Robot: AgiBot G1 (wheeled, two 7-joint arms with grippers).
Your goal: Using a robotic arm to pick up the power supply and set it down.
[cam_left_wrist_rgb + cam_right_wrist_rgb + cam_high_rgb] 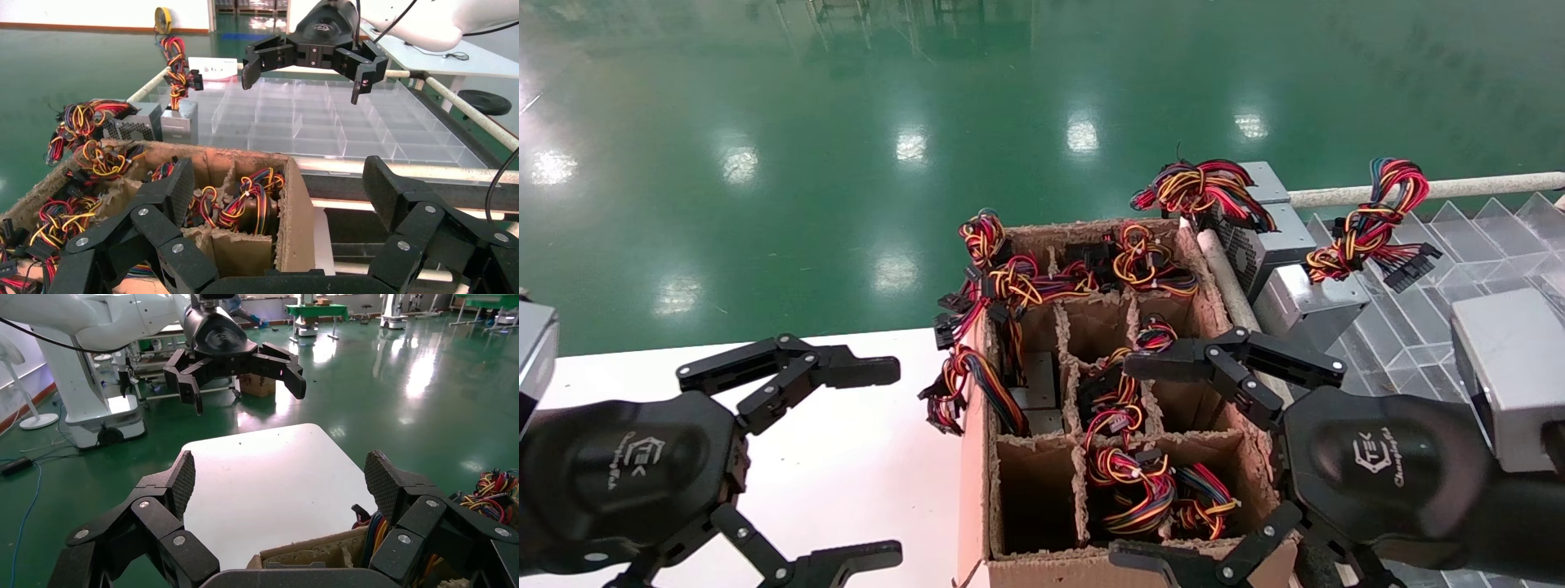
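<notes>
Both grippers hang spread wide and empty: the right gripper (1164, 457) over the near right side of the cardboard box (977, 457), the left gripper (878, 461) over the white bench (846, 457) beside it. White logos mark both gripper bodies; the lettering is too small to read. One power supply (1307, 298), a plain silver-grey metal box, lies beyond the box's far right corner on the clear divided tray (1434, 269), trailing a looped bundle of red, yellow, orange and blue wires (1373, 220) with a black connector. Similar wire bundles (1132, 482) fill several cardboard compartments under the right gripper.
</notes>
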